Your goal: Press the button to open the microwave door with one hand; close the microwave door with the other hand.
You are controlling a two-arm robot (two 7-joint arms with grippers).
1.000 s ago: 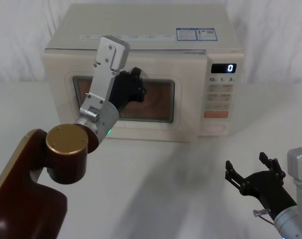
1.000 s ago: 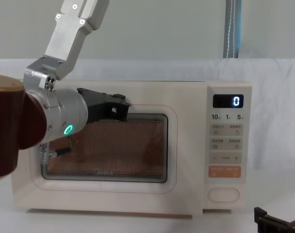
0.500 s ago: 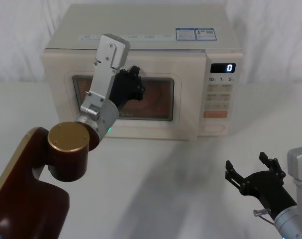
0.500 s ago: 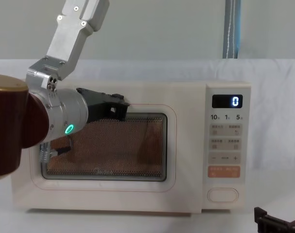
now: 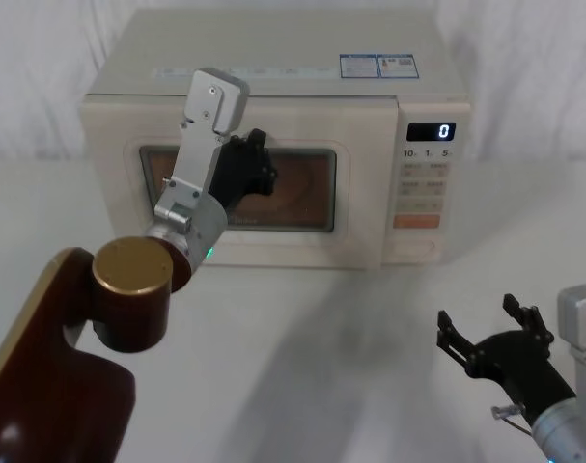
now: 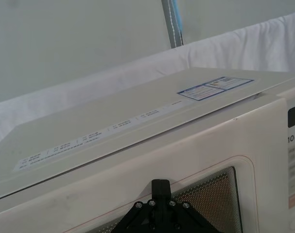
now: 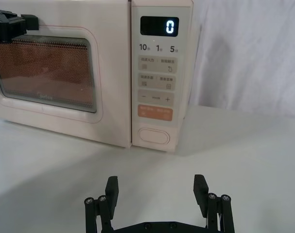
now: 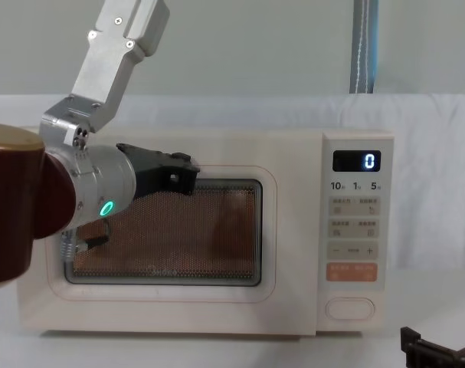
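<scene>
Cream-white microwave (image 5: 273,145) sits on the worktop (image 5: 321,367) with its door (image 8: 163,230) still slightly ajar. Left claw (image 5: 257,169) presses against the door's upper frame; whether it is spread I cannot tell. Right claw (image 7: 157,191) hovers spread, low over the worktop, well short of the oval button (image 7: 153,136).

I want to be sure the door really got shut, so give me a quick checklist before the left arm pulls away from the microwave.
1. Microwave door flush with the control panel, no gap showing: not yet in the chest view.
2. Left gripper at the door's upper window frame: ok; whether it touches cannot tell.
3. Display reads 0, oven not running: ok.
4. Button free, nothing pressing it: ok.
5. Right gripper open, low over the table in front of the microwave, away from the door: ok.
6. Latch engaged: not yet.
</scene>
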